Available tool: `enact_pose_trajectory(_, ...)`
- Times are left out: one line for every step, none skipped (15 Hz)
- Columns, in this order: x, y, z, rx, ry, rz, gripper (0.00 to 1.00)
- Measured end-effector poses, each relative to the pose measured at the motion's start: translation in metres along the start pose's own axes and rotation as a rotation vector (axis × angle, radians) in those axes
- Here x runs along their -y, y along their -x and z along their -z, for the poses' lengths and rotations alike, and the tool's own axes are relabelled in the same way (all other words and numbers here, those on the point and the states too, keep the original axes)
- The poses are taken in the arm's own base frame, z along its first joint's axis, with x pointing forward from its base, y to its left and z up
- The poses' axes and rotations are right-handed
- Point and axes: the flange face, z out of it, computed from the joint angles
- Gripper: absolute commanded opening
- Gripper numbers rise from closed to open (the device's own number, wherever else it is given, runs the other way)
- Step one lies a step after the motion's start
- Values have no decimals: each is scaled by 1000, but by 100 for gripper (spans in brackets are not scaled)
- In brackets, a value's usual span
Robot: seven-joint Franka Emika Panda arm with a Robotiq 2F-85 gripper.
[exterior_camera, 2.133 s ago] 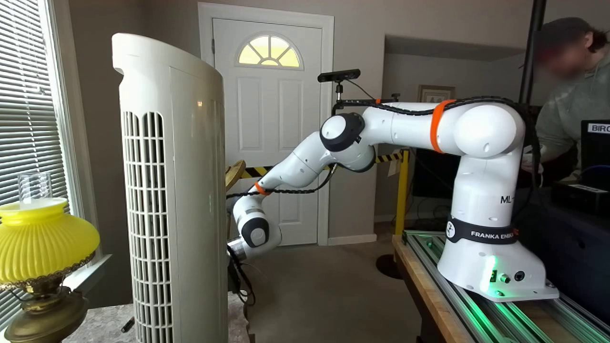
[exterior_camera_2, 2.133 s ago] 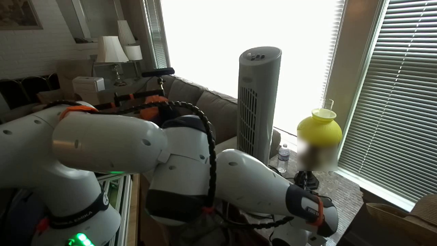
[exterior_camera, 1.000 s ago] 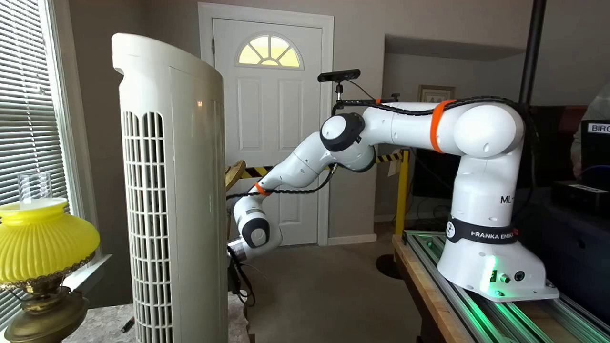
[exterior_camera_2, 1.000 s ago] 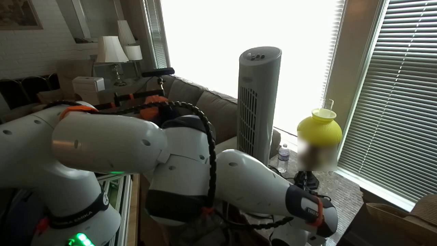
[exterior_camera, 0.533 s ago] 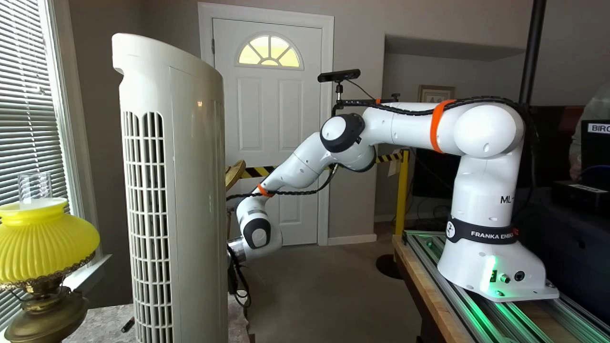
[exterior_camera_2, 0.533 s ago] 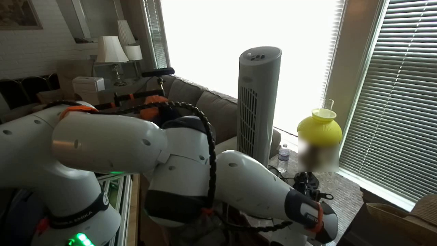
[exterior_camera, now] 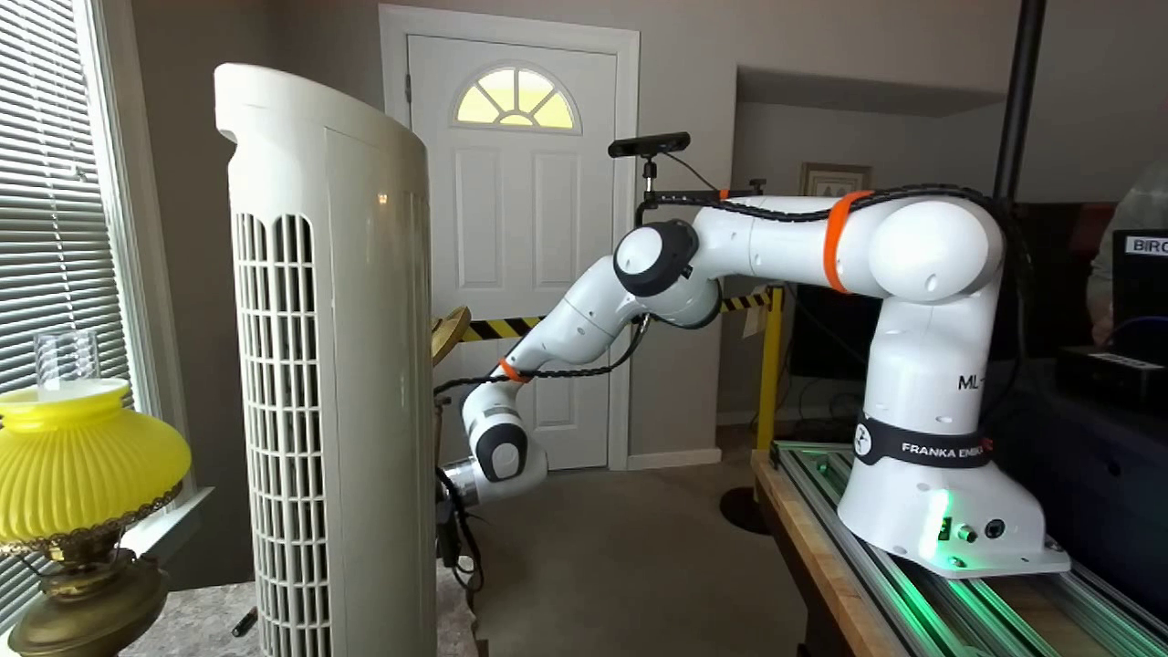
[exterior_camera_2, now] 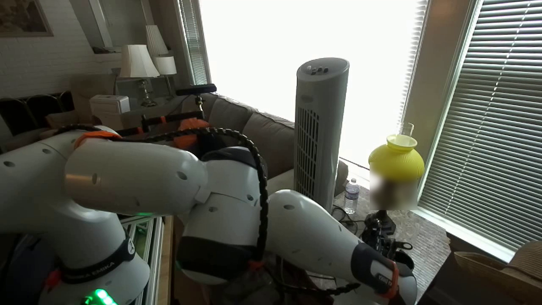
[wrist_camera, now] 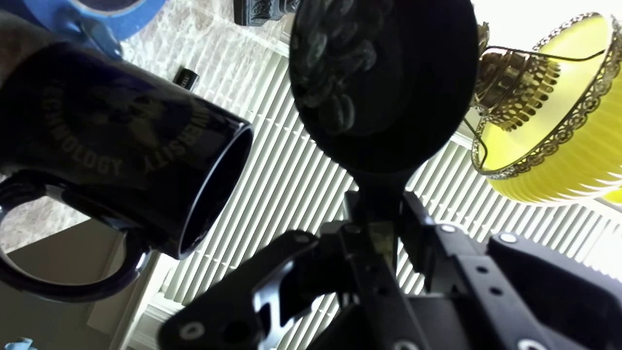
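Claw (wrist_camera: 382,209): jaws clamped, and it's the handle of the black pan (wrist_camera: 384,90) caught in the pinch!
Black pan: right out at the claw's tip, its inside facing the wrist camera; oval shapes glimmer in there, too dark to name.
Dark mug (wrist_camera: 121,146): close neighbour on the left of the wrist view, near the pan, a gap showing between them, TECHNOLOGY lettered on its side.
Blue cup (wrist_camera: 141,22): pokes in beyond the mug, cut off by the corner.
Battery (wrist_camera: 186,78): lying on the table (wrist_camera: 214,48), past the mug.
Yellow lamp (wrist_camera: 573,163): crowding the opposite side, pan overlapping its brass neck; can't call whether they touch.
Tower fan (exterior_camera: 374,365): the big blocker, upright, screening the claw from an exterior view.
Water bottle (exterior_camera_2: 351,197): upright on the table, between fan and lamp.
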Motion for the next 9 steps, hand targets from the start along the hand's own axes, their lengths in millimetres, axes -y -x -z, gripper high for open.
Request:
enact_pose_trajectory(-1, 0, 1, 0, -4, 4, 6)
enact_pose_trajectory(-1, 0, 1, -2, -4, 8, 6)
enact_pose_trajectory(-2, 1, 1, -5, -2, 11, 6)
enact_pose_trajectory(-3, 1, 2, -7, 0, 13, 6)
enact_pose_trajectory(-3, 1, 2, -9, 1, 15, 6)
enact_pose_trajectory(-4, 0, 3, -11, 3, 15, 6)
enact_pose_trajectory(-4, 1, 3, -11, 4, 15, 6)
enact_pose_trajectory(-4, 1, 3, -10, 5, 15, 6)
enact_pose_trajectory(-4, 2, 3, -9, 7, 15, 6)
